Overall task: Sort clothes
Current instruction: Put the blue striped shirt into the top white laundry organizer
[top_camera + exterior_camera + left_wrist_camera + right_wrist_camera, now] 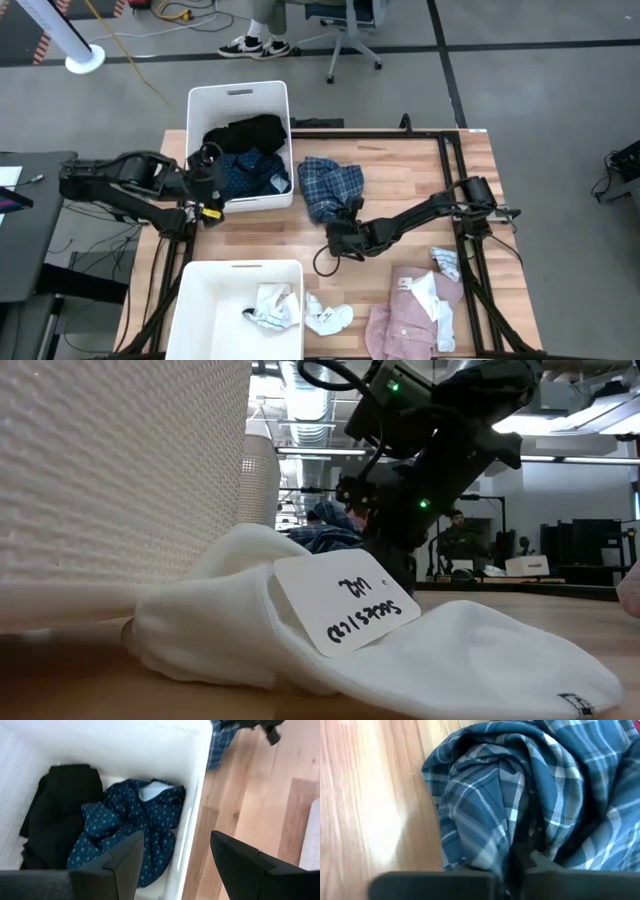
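The blue plaid shirt [328, 185] lies crumpled on the wooden table, right of the far white bin [200, 110]. My right gripper [345, 226] is at the shirt's near edge, shut on its cloth [485, 820]. My left gripper [207, 188] is open and empty over the near rim of that bin, which holds the black top [245, 132] and the navy dotted shirt [250, 172]. Both show in the left wrist view, the black top [55, 810] beside the navy shirt [135, 825]. The pink shirt [405, 315] lies at the near right. A white sock [328, 318] lies by the near bin. My right gripper pinches a bunched fold of the plaid shirt at its near edge [516, 862] between its two fingers. The fingers come low, slanting from the table's right side. The rest of the shirt lies crumpled on the table.
The near white bin [200, 290] holds white socks [275, 305]. A small white piece [445, 262] lies near the right arm. In the low view a labelled white sock [400, 650] fills the foreground beside the bin wall [120, 460]. A person's feet [255, 45] and an office chair stand beyond the table.
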Tool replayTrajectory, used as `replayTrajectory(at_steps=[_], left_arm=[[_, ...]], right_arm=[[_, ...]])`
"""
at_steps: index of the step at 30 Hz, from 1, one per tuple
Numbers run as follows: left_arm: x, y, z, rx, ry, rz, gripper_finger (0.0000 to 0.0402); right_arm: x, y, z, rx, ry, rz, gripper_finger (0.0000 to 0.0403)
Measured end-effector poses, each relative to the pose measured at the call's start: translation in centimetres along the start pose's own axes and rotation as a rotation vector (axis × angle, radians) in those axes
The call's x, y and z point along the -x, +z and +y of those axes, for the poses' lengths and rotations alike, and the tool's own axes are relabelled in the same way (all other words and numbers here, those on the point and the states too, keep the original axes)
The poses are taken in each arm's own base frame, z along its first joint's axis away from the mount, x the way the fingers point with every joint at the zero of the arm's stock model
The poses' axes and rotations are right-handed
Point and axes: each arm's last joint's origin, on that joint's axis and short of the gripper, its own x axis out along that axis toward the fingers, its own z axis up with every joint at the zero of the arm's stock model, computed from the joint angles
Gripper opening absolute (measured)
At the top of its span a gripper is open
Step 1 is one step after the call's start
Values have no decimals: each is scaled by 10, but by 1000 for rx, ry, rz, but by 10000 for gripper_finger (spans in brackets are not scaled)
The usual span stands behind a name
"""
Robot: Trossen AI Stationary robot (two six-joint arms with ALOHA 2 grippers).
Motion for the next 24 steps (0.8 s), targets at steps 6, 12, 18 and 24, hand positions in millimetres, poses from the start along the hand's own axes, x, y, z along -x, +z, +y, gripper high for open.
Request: replayTrajectory(at_steps=[6, 12, 18, 24], left_arm=[[1, 3, -8, -22, -24, -34, 224], [0, 5, -16, -32, -40, -51, 224], [-2, 8, -25, -54, -54, -57, 224], [-5, 12, -35, -78, -72, -78, 224]], right_arm=[[3, 3, -5, -126, 8, -11, 5], [23, 14, -12, -256, 39, -73, 2], [58, 28, -27, -332, 55, -169, 1], [90, 37, -46, -391, 85, -251, 0]])
